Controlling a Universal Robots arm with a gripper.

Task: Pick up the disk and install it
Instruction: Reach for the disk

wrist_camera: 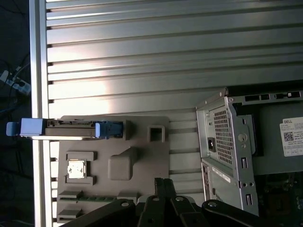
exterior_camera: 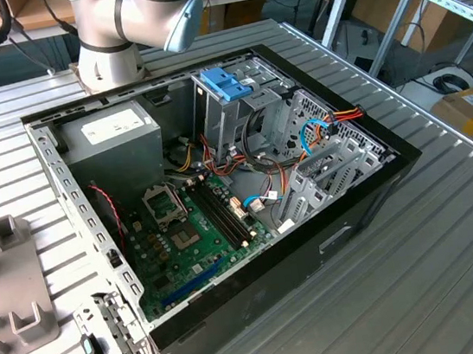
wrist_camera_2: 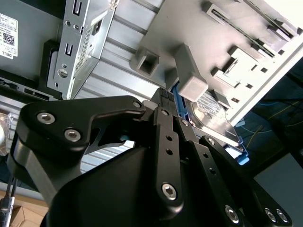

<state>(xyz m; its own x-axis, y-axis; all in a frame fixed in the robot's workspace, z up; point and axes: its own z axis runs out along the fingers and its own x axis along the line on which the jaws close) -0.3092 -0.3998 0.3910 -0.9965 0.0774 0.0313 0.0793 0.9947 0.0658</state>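
The black metal gripper [wrist_camera_2: 162, 94] lies nearest in the second wrist view, its fingers drawn together with nothing between them. Just beyond its tip the flat silver-faced disk with the blue plastic frame [wrist_camera_2: 215, 116] stands on edge in a slot of the pale grey plastic fixture [wrist_camera_2: 189, 28]. A grey block of that fixture sits close against the disk's near end and may crowd a finger there.

In the first wrist view the disk [wrist_camera: 71, 127] shows edge-on along the fixture's [wrist_camera: 118, 165] far side, at the edge of the ribbed silver metal worktop [wrist_camera: 165, 47]. The gripper [wrist_camera: 163, 182] is apart from it, over the fixture's opposite side. I judge the disk stiff, dense for its size, smooth on its faces and sensitive to knocks. The best hold is probably across its thin body, on the two broad faces, above the slot.

In the exterior view the open black computer case [exterior_camera: 355, 214] lies on the worktop [exterior_camera: 441, 272]. Cables and a blue plastic latch [exterior_camera: 224, 82] crowd its drive cages, and the grey fixture [exterior_camera: 12, 259] sits at the exterior view's left
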